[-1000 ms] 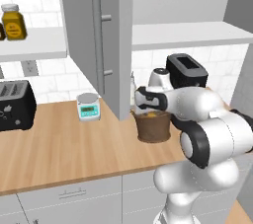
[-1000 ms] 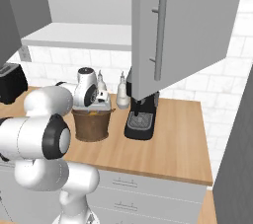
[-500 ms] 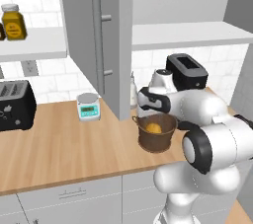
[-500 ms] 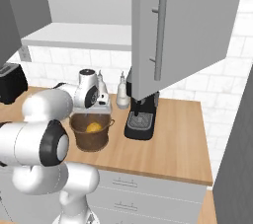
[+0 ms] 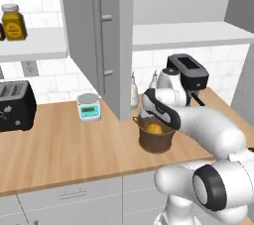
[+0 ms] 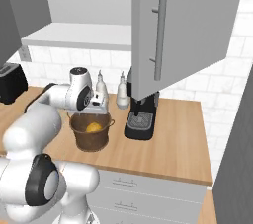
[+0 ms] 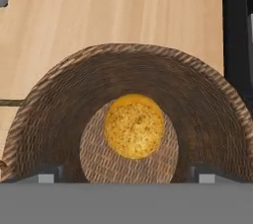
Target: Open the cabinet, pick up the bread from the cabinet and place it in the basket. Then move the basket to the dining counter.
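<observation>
On the basket's point(image 7: 207, 114) woven floor, dead centre, the bread point(image 7: 134, 126) lies free; the gripper point(image 7: 127, 173), at six o'clock, stands spread for clearance.

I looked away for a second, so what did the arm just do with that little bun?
The pincer let go of the small golden-orange bun, which now lies on the bottom of the dark brown woven basket, and rose above the rim, jaws wide. The basket shifted toward the front of the counter; the open grey cabinet door and black coffee machine stayed put.
</observation>
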